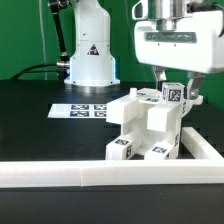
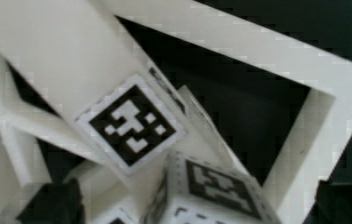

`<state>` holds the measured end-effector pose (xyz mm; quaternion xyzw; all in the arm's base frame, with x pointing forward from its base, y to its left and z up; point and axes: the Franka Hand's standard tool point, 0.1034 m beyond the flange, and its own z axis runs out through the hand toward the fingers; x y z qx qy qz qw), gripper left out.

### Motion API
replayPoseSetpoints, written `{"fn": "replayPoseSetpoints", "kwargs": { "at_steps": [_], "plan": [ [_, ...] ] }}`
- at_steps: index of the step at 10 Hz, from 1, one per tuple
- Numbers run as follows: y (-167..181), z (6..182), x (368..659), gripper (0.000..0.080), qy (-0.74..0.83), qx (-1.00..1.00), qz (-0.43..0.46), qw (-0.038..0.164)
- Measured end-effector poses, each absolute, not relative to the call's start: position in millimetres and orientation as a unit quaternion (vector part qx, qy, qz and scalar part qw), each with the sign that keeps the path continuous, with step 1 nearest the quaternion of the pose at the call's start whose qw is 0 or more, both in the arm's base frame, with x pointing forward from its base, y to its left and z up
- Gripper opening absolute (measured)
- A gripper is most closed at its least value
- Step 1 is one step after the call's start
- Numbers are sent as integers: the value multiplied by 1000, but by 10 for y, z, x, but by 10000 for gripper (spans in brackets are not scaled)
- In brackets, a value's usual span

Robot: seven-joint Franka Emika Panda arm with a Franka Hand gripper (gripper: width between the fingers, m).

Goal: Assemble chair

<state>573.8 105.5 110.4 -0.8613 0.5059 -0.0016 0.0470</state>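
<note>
- One part-built chair [image 1: 148,128] stands against the white rail [image 1: 60,176] at the table's near edge, right of centre in the exterior view.
- Its topmost tagged block is small, about as tall as it is wide, directly beneath the gripper [image 1: 174,92].
- Both fingers straddle that block, spread wide; nothing looks clamped.
- Behind lies the marker board [image 1: 82,110].

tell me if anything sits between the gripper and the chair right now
Nothing visible does. The gripper hangs directly over the chair, its open fingers either side of the tagged top block, with no other object in between. Whether the fingers touch the block cannot be told.
</note>
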Motion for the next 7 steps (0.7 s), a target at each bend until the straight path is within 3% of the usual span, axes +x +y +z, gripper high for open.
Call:
{"fn": "replayPoseSetpoints", "kwargs": {
  "at_steps": [7],
  "plan": [
    [1041, 1108, 5742, 649, 243, -969, -14, 39]
  ]
}}
